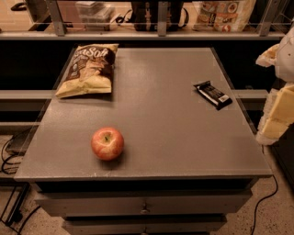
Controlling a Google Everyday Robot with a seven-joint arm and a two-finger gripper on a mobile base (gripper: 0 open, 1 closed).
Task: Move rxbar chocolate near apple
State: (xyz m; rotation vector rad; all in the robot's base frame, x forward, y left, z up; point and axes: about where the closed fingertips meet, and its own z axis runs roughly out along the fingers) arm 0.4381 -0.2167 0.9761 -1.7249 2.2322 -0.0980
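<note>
Now rxbar chocolate (212, 94) lying upper right on table (174, 137), well apart from apple (107, 143) sitting lower left; gripper (279, 114) hovering at frame's right edge, fully open.

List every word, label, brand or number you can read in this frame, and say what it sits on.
Nothing can be quoted with confidence.
chip bag: large white lettering near its top, too blurred to read.
rxbar chocolate: white label patch at one end, print too small to read.
packets behind the table: printing blurred, unreadable.
apple: no sticker visible.
pincer, at the right edge beside the table: no readable marking.
</note>
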